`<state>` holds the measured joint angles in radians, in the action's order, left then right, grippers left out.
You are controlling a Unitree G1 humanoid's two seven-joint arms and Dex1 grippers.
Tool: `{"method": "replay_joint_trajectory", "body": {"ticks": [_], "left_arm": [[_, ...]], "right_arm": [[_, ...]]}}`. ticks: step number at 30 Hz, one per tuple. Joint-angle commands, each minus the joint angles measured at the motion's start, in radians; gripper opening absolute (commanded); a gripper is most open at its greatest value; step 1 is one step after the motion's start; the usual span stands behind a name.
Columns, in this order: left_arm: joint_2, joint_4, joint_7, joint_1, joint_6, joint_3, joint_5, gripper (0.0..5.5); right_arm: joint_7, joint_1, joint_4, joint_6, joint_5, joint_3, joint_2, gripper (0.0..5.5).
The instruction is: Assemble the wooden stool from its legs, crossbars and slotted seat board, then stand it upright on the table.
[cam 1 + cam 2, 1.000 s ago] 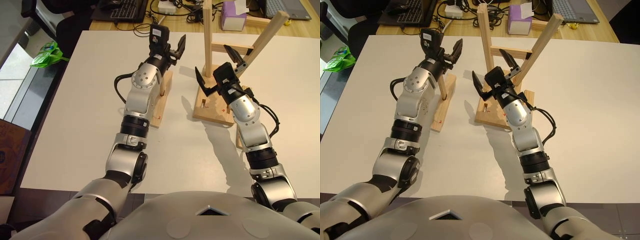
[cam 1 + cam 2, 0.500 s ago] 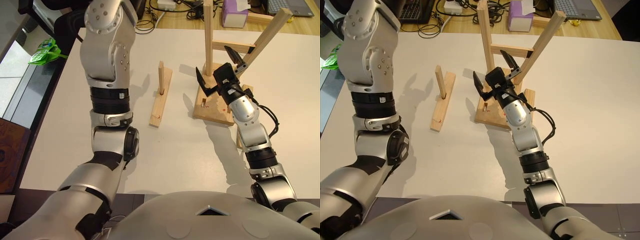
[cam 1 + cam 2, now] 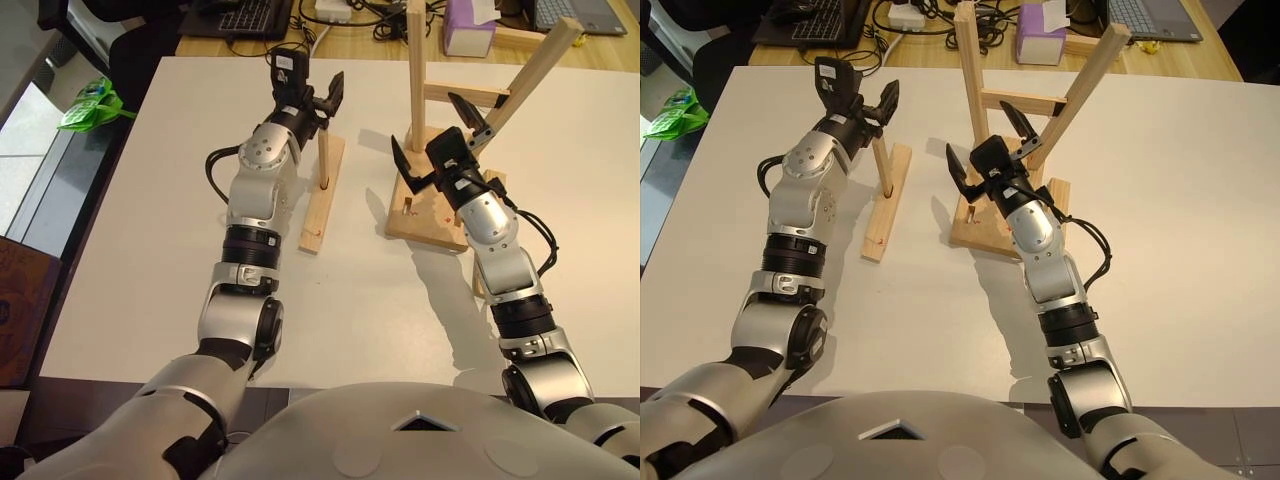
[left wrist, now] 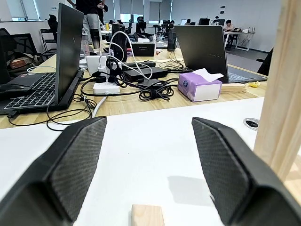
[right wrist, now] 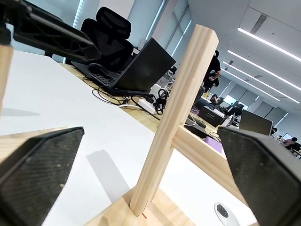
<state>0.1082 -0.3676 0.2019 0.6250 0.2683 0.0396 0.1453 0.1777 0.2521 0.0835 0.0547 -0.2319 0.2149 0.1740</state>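
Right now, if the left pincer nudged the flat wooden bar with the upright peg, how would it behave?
Probably slides, not rolls: the wooden bar lies flat on the table. It looks like stiff, light solid wood. A push high on its upright peg might tip it, since the bar is narrow.

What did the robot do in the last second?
The left pincer swung high up, then came back down, open, by the short peg on the loose slat. It grasped nothing. The right pincer, open by the half-built stool, and all wood stayed put.
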Motion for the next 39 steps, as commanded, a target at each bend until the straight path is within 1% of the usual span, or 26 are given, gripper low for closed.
{"method": "replay_joint_trajectory", "body": {"ticks": [1, 4, 6, 9, 11, 14, 16, 18, 20, 22, 26, 28, 31, 34, 39], "left_arm": [[0.008, 0.206, -0.020, 0.108, 0.110, 0.041, 0.056, 3.35], [0.024, 0.314, -0.043, 0.148, 0.184, 0.076, 0.089, 3.35], [0.051, 0.339, -0.048, 0.138, 0.213, 0.102, 0.096, 3.35], [0.125, 0.309, -0.030, 0.099, 0.221, 0.149, 0.090, 3.35], [0.207, 0.281, 0.014, 0.060, 0.240, 0.161, 0.079, 3.35], [0.362, 0.293, 0.126, -0.144, 0.273, 0.126, 0.028, 3.35], [0.435, 0.360, 0.237, -0.350, 0.318, 0.067, 0.028, 3.35], [0.483, 0.462, 0.354, -0.528, 0.369, 0.007, 0.064, 3.35], [0.478, 0.510, 0.394, -0.581, 0.403, 0.000, 0.098, 3.35], [0.463, 0.505, 0.385, -0.569, 0.409, 0.002, 0.098, 3.35], [0.436, 0.477, 0.346, -0.536, 0.392, -0.020, 0.076, 3.35], [0.421, 0.484, 0.349, -0.529, 0.395, -0.050, 0.075, 3.35], [0.380, 0.534, 0.350, -0.559, 0.423, -0.123, 0.077, 3.35], [0.338, 0.591, 0.338, -0.590, 0.448, -0.191, 0.077, 3.35], [0.275, 0.671, 0.301, -0.587, 0.503, -0.235, 0.093, 3.35]], "right_arm": [[0.001, -0.003, -0.002, 0.000, -0.007, 0.001, 0.004, 5.40], [-0.003, -0.004, -0.001, 0.003, -0.006, -0.001, 0.002, 5.40], [-0.004, -0.006, -0.011, 0.004, -0.006, -0.002, 0.002, 5.40], [0.008, -0.014, -0.038, 0.005, -0.002, -0.011, 0.019, 5.40], [0.018, -0.017, -0.054, 0.007, -0.001, -0.023, 0.040, 5.40], [0.023, -0.035, -0.108, 0.003, 0.010, -0.049, 0.066, 5.40], [0.037, -0.053, -0.166, -0.009, 0.031, -0.077, 0.085, 5.40], [0.056, -0.064, -0.218, -0.028, 0.056, -0.111, 0.110, 5.40], [0.073, -0.073, -0.245, -0.037, 0.083, -0.132, 0.117, 5.40], [0.098, -0.088, -0.251, -0.054, 0.124, -0.127, 0.104, 5.40], [0.187, -0.103, -0.311, -0.288, 0.397, -0.090, -0.031, 5.40], [0.182, -0.099, -0.312, -0.369, 0.467, -0.097, -0.073, 5.40], [0.160, -0.051, -0.261, -0.422, 0.487, -0.088, -0.115, 5.40], [0.154, -0.005, -0.232, -0.444, 0.467, -0.068, -0.120, 5.40], [0.180, 0.020, -0.222, -0.487, 0.437, -0.020, -0.089, 5.40]]}}
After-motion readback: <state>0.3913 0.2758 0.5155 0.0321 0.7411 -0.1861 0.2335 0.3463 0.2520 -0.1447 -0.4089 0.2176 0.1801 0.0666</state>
